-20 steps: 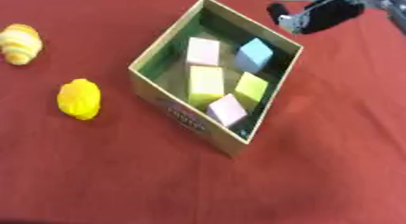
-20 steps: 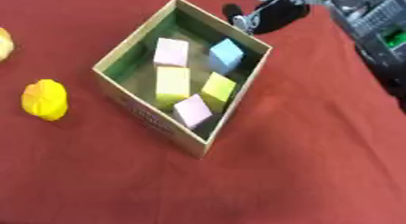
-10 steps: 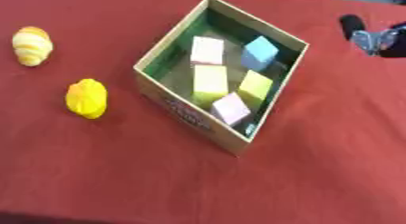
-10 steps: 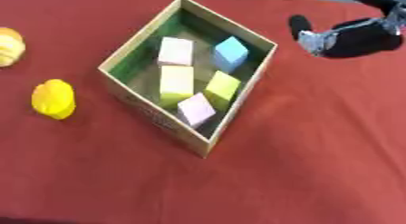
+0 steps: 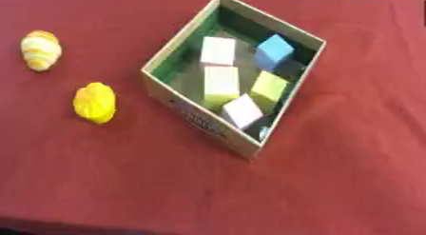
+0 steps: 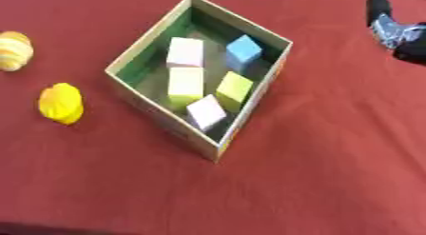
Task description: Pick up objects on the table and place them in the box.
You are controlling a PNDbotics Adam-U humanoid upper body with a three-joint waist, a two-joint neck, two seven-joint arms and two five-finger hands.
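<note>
The right hand (image 6: 398, 32) is seen only partly at the frame edge; its finger state cannot be told. The box (image 6: 150, 102), holding five blocks, lies to its left; the yellow object (image 6: 61, 103) and striped object (image 6: 13, 50) lie beyond. A reach across could knock the box.

Red cloth-covered table (image 5: 349, 181) filling the view, evenly lit, dark near edge
</note>
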